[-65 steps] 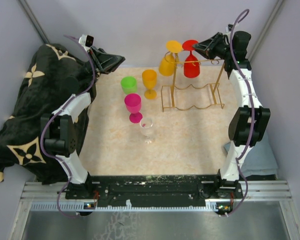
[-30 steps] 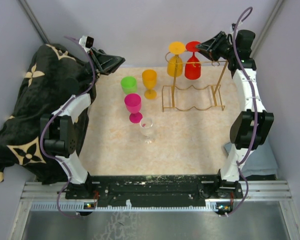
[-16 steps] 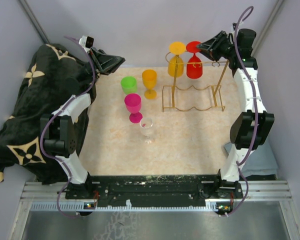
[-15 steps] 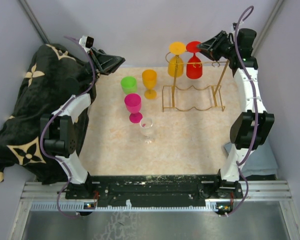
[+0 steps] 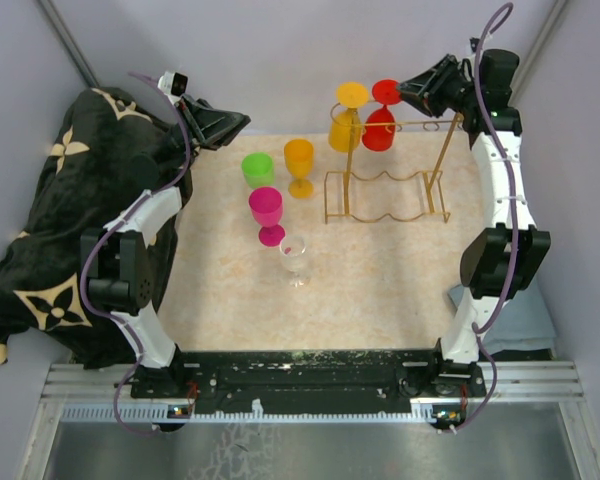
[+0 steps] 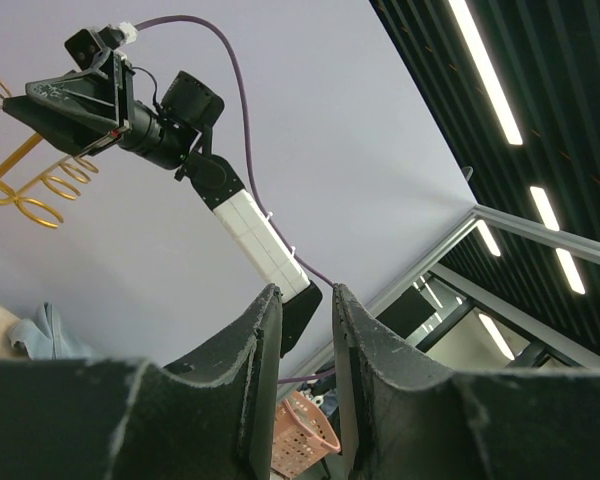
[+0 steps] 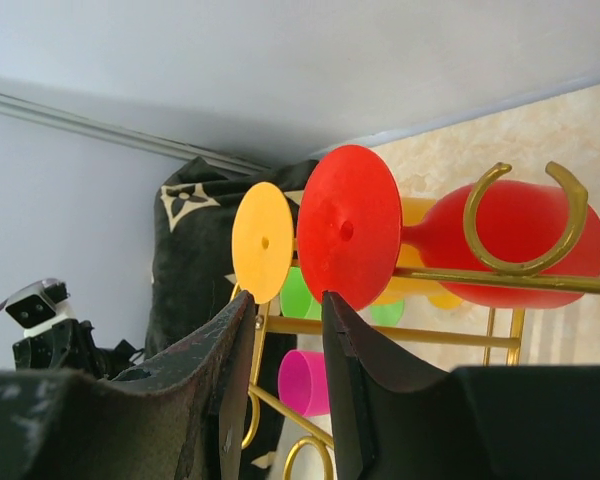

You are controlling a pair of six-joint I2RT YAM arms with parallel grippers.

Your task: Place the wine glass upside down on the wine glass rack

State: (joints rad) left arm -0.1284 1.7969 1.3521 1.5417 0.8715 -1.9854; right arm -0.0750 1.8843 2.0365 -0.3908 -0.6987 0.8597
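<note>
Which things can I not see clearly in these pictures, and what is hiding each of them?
- Left wrist view: the rack is cut off by the left edge, so only a few loops show.
- Right wrist view: the green glass is mostly hidden behind the red glass's foot. Whether the right jaws touch that foot cannot be told.
- Top view: the clear glass is too small to show whether it holds anything.

Upward view past the left gripper (image 6: 305,300), its jaws narrowly parted and empty.
Above and left of it: the right arm (image 6: 235,205) and gold loops of the wine glass rack (image 6: 20,195); upper right, ceiling lights (image 6: 485,70).
</note>
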